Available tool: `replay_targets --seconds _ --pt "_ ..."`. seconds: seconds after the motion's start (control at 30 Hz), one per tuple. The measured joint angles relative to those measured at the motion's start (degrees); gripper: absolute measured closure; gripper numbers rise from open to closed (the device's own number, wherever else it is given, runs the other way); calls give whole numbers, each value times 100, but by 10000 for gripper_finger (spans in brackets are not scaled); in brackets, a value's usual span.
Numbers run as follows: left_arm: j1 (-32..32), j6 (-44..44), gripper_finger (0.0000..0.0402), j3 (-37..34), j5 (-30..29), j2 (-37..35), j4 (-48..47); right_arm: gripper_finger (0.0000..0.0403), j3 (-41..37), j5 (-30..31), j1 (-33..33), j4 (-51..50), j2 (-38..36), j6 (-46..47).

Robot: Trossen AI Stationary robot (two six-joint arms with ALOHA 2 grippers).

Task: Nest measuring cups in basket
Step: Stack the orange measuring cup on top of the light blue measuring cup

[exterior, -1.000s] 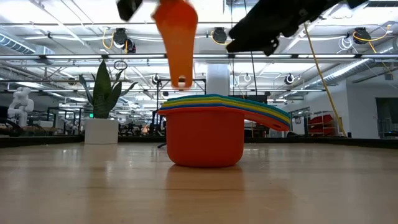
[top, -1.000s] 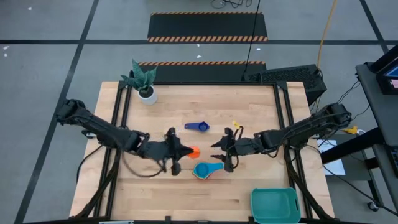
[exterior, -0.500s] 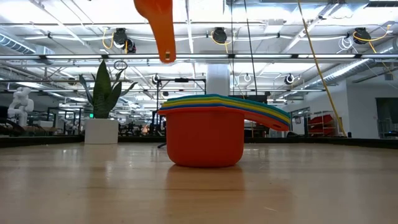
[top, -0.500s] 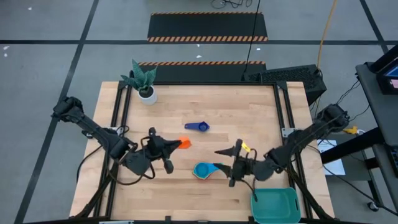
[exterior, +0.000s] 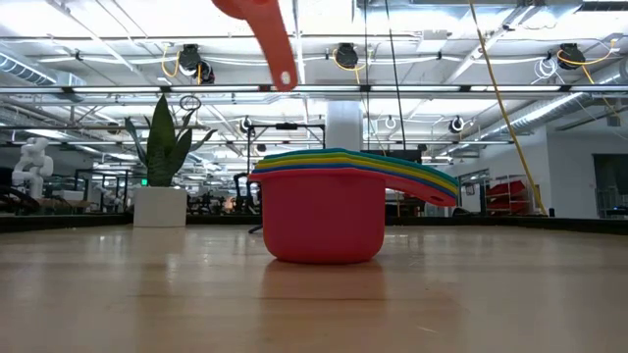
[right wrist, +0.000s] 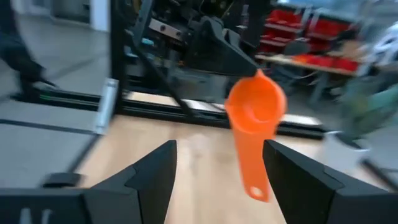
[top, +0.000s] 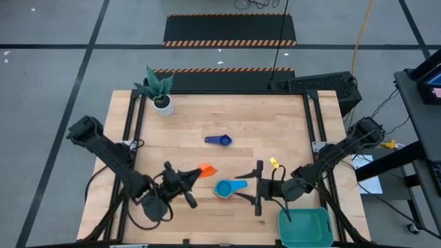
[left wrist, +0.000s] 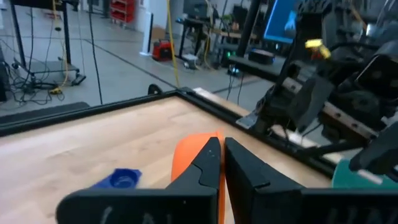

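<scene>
A stack of nested measuring cups (top: 224,188) stands on the table by the bottom of its red outer cup (exterior: 322,226); from above its top cup is light blue. My left gripper (top: 189,176) is shut on an orange cup (top: 207,169), lifted just left of the stack. My right gripper (top: 256,189) stands open and level, right of the stack, facing the orange cup (right wrist: 255,109) with nothing between its fingers. A navy cup (top: 219,140) lies alone farther back. The teal basket (top: 304,227) sits at the near right corner. My left gripper pinches the orange cup's bowl (left wrist: 189,155) between its two shut fingers, at the rim (right wrist: 252,78) opposite the handle. The fingers come in level from the table's left. The cup is lifted clear of the table, and its handle (exterior: 278,49) hangs down slantwise.
A white pot with a green plant (top: 160,96) stands at the far left corner. Bare wood lies between the stack and the navy cup and along the near edge left of the basket. Black frame rails (top: 132,131) run along both sides.
My left gripper has drawn back toward the table's near left with the orange cup and rolled, so the handle now hangs slanted, not straight down. My right gripper has pulled away from the orange cup toward the near edge and left the low view.
</scene>
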Motion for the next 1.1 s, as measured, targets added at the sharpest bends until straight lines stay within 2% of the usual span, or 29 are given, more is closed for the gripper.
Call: replay_targets --seconds 0.1,0.33,0.43,0.57,0.63,0.73,0.83,0.97,1.1 --pt "-52 511 396 0 -211 375 1084 172 -2 -296 4 -5 0 419" --pt "-153 2006 392 0 -335 1138 3907 172 -2 -300 219 -192 -21 965" --pt "-220 2450 397 0 -65 1442 4951 172 -132 -383 384 -351 -205 1188" --pt "-230 2780 393 6 434 1928 6190 172 -664 -956 468 234 -574 1750" --pt "-205 2780 395 7 437 2259 6609 172 -1068 -1172 463 824 -653 2073" --pt "-100 2756 397 11 439 2735 7300 172 -1640 -1203 461 1761 -664 2544" --pt "25 2925 393 170 517 3070 7964 172 -2023 -1188 417 2268 -664 3045" --pt "162 3188 397 546 838 3236 8016 172 -2220 -1122 407 2747 -668 3678" --pt "249 3751 394 973 1016 3239 8023 172 -2334 -1026 409 2734 -666 4151"
